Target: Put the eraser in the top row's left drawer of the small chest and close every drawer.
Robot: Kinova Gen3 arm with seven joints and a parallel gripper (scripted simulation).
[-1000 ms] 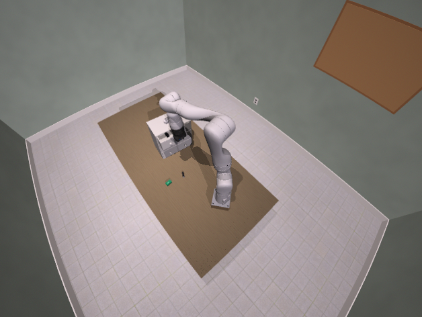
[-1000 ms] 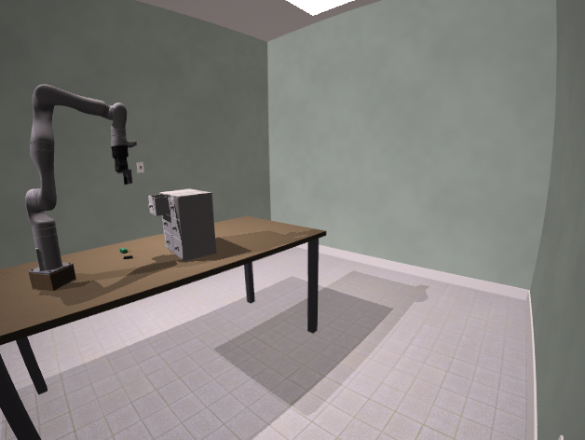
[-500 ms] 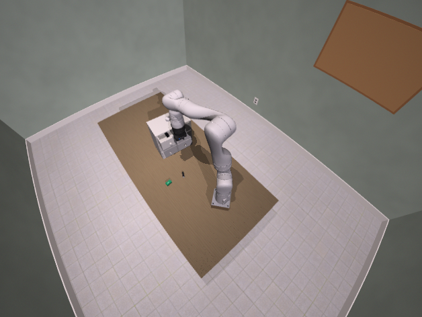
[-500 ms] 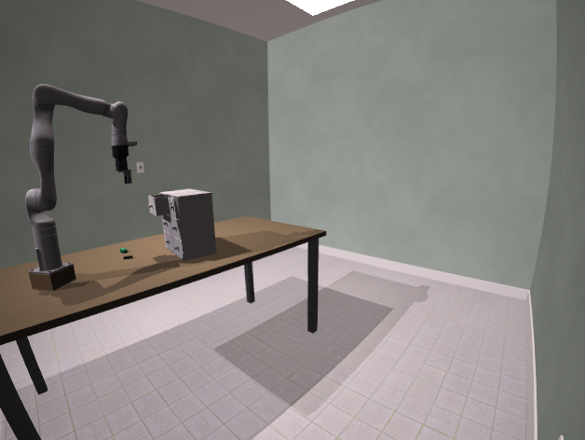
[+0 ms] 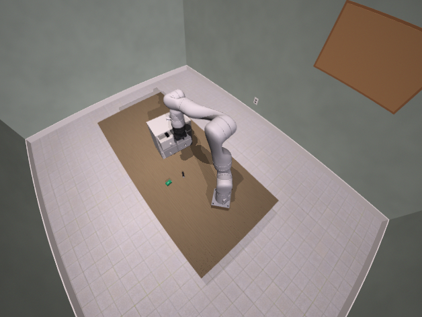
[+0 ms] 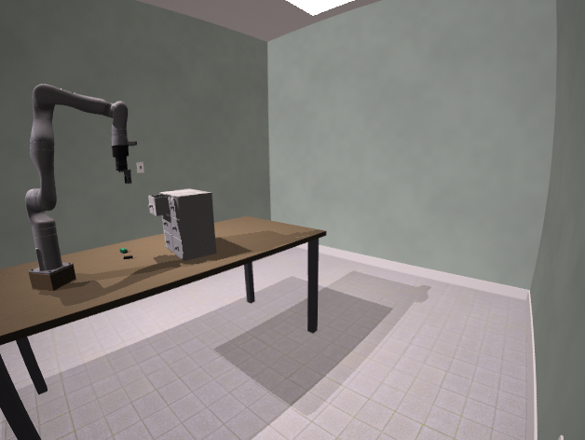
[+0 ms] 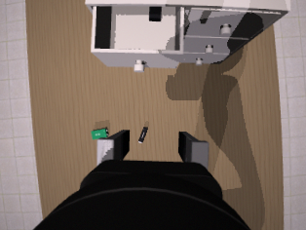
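The small white chest [image 5: 160, 126] stands on the brown table, also in the exterior view [image 6: 191, 222]. Its top-row left drawer [image 7: 136, 31] is pulled out and open; it also shows in the exterior view [image 6: 158, 204]. A small dark block [image 7: 155, 13], apparently the eraser, lies inside at the drawer's back. The other drawers [image 7: 214, 41] look pushed in. My gripper [image 7: 154, 140] [image 6: 127, 177] is open and empty. It hangs high above the table, in front of the open drawer, pointing down.
A small green object [image 7: 99, 133] and a thin black stick [image 7: 143, 134] lie on the table in front of the chest, below my gripper. The arm's base [image 5: 220, 197] is bolted to the table farther out. The table edge runs left of the green object.
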